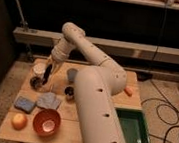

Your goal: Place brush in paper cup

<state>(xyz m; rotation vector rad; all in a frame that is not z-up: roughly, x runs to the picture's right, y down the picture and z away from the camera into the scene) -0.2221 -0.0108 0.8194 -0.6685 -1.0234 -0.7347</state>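
The gripper [48,70] is low over the back left part of the tabletop [15,88], at the end of the white arm [92,56] that reaches down and leftward from the robot's body. It's pinching the brush [45,78], which hangs as a slim dark shape, close to upright and slightly tilted. The brush sits just to the right of the paper cup [39,69], and it is not inside the cup. Its lower end comes down right next to a small dark round container [35,82], which stands just in front of the cup; whether the two touch, I cannot tell. Moving right, there's a grey-blue cup [72,74] near the back of the tabletop, and a second small dark container [70,92] in front of it, close to the arm's thick lower section. Toward the front, two blue-grey cloths lie side by side, one on the left [25,104] and one on the right [49,100]. In front of them, an orange bowl [46,121] stands with a round yellow-orange fruit [19,121] just to its left. At the far right edge lies a small orange object [128,91], and a green bin [135,133] sits beside the tabletop on that side.
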